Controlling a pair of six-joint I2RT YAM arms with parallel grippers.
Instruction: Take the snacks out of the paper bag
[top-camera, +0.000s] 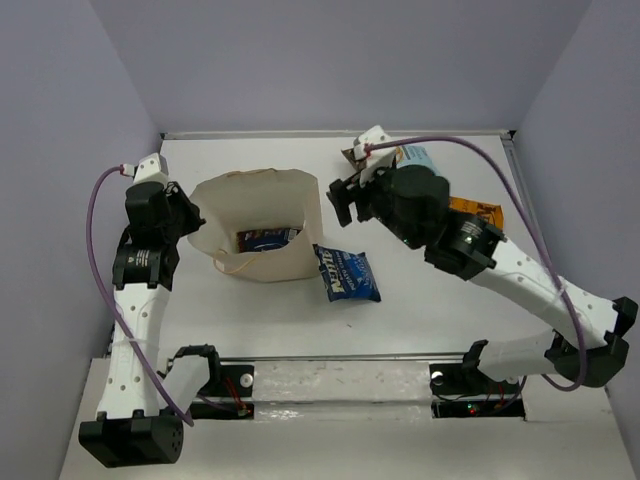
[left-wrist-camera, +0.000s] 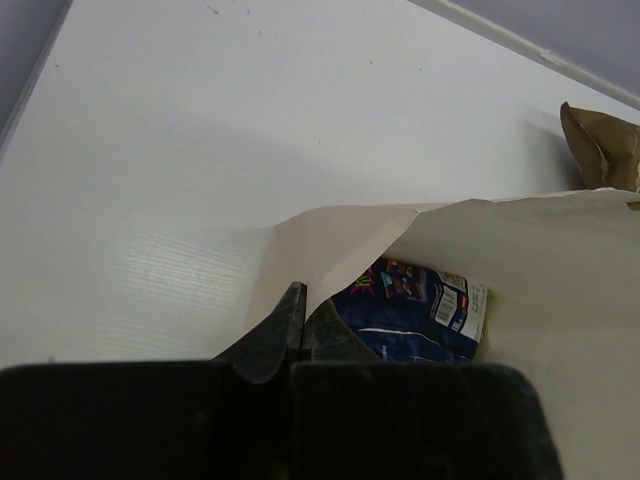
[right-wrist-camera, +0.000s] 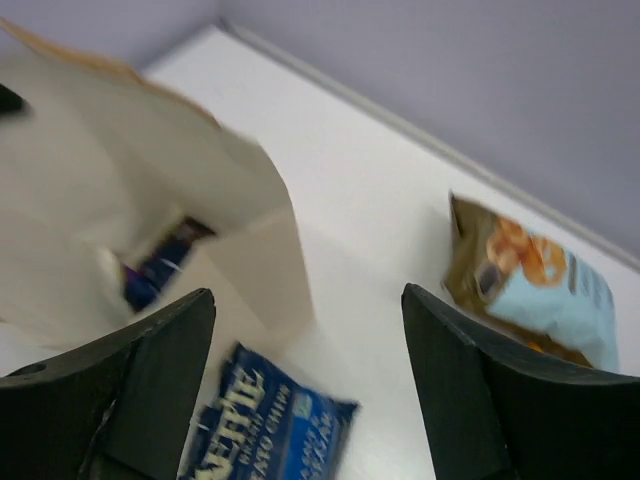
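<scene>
The tan paper bag (top-camera: 262, 200) stands upright, mouth facing up. The dark purple-blue chip bag (top-camera: 266, 238) is inside it, also seen in the left wrist view (left-wrist-camera: 415, 310) and the right wrist view (right-wrist-camera: 158, 266). My left gripper (top-camera: 196, 226) is shut on the bag's left mouth edge (left-wrist-camera: 330, 235). The blue chip bag with white lettering (top-camera: 347, 273) lies on the table right of the paper bag. My right gripper (top-camera: 345, 200) is open and empty above the table, between the paper bag (right-wrist-camera: 150, 180) and the light blue and brown chip bag (right-wrist-camera: 545, 290). The orange chip bag (top-camera: 480, 213) is partly hidden by the right arm.
The light blue and brown chip bag (top-camera: 412, 156) lies at the table's back edge near the rear wall. The blue chip bag (right-wrist-camera: 270, 425) is below the right gripper (right-wrist-camera: 305, 310). Side walls close in the table (top-camera: 250, 310) on left and right.
</scene>
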